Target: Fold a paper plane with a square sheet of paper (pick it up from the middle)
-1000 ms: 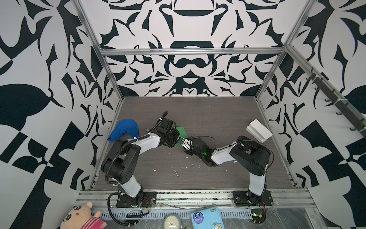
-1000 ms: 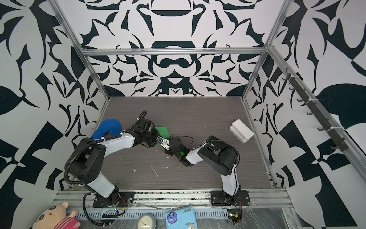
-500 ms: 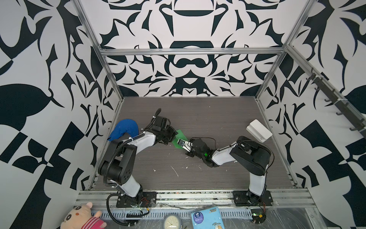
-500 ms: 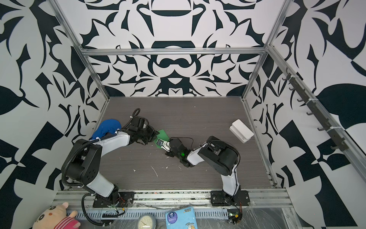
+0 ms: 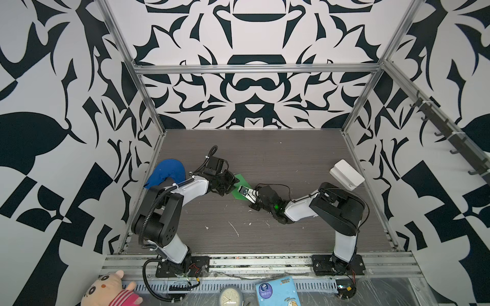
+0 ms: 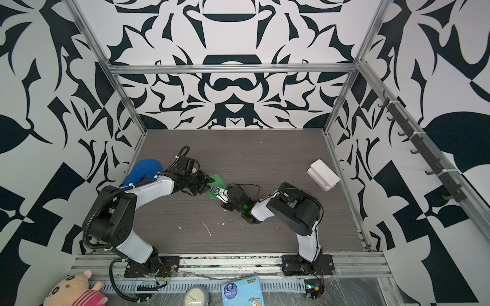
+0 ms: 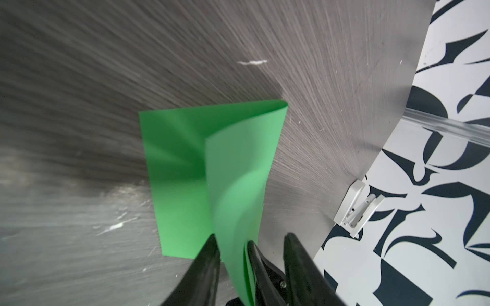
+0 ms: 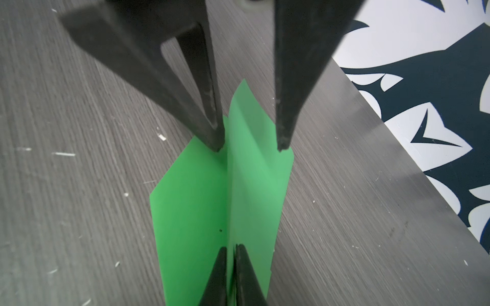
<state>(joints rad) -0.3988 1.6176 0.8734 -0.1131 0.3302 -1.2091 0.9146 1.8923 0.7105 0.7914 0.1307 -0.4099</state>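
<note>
Both arms are stretched out low toward each other, left gripper (image 8: 250,148) jaws apart, facing the pinched-shut right gripper (image 8: 231,247) just opposite.

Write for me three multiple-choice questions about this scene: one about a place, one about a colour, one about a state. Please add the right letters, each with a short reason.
1. Where does the blue cap lie?
A. at the far right corner of the table
B. at the table's left edge
C. at the table's middle

2. Which colour has the sheet of paper?
A. yellow
B. red
C. green

3. How is the right gripper?
A. shut on the sheet's raised fold
B. wide open above the table
C. holding the cap

Answers:
1 B: both top views show it there.
2 C: every view shows it bright green.
3 A: the right wrist view shows its fingertips pinched on the fold.
</note>
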